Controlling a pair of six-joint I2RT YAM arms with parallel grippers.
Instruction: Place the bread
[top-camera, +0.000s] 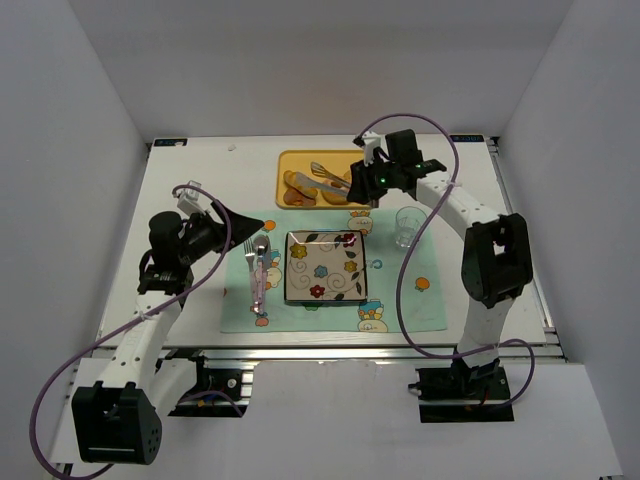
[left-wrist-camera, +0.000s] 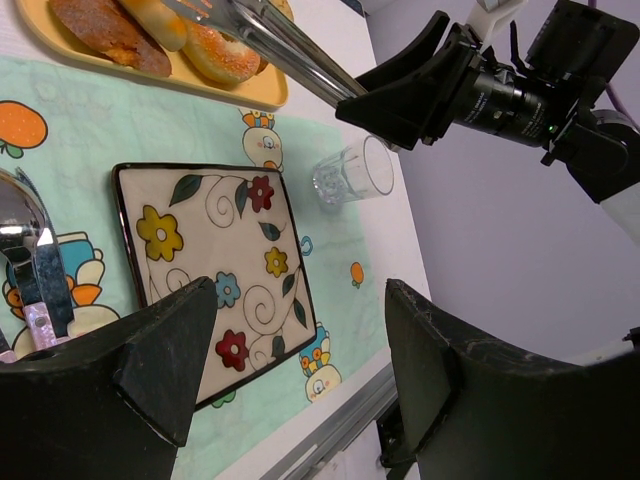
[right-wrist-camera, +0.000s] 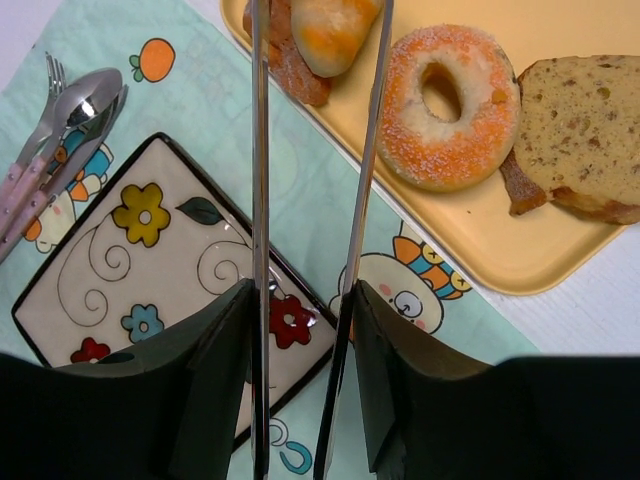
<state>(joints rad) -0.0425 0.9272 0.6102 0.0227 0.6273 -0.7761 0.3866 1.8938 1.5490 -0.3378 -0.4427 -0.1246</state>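
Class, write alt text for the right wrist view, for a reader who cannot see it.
The right hand grips metal tongs whose two arms straddle a croissant on a yellow tray, beside a sugared donut and a bread slice. Below left, a flowered plate lies on a green placemat with cutlery.

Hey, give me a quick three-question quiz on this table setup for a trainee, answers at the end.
1. True or false: the flowered plate has food on it.
2. Multiple choice: the metal tongs are held by A) the left gripper, B) the right gripper, C) nothing, they lie on the mat.
3. Fill in: on the yellow tray, the tongs' arms straddle the ___.

Key: 1 false, the plate is bare. 2 B. 3 croissant.
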